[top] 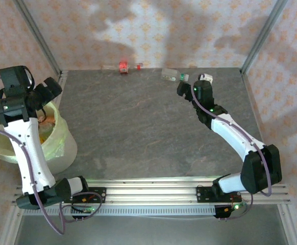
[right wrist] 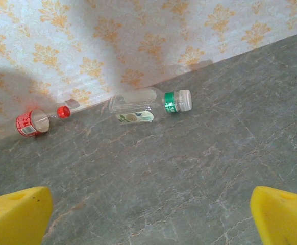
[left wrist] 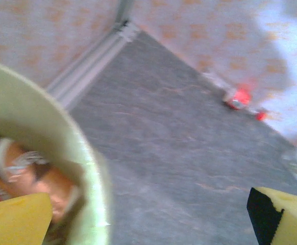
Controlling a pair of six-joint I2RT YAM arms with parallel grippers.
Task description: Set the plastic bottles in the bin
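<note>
Two plastic bottles lie against the far wall (top: 164, 30): a red-labelled bottle (top: 123, 66) at twelve o'clock, a green-capped bottle (right wrist: 148, 104) at one. The right gripper (right wrist: 148, 217), fingers spread and empty, hovers just short of the green-capped one; a skewed closing could squirt it away along the wall. The left gripper (left wrist: 148, 219) hangs spread over the bin (top: 62, 138) at nine o'clock, with other bottles (left wrist: 36, 176) inside.

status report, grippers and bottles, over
Left gripper open above bin rim, empty. Right gripper open, facing green-cap bottle lying by back wall, red bottle farther left. Nothing in the way.
</note>
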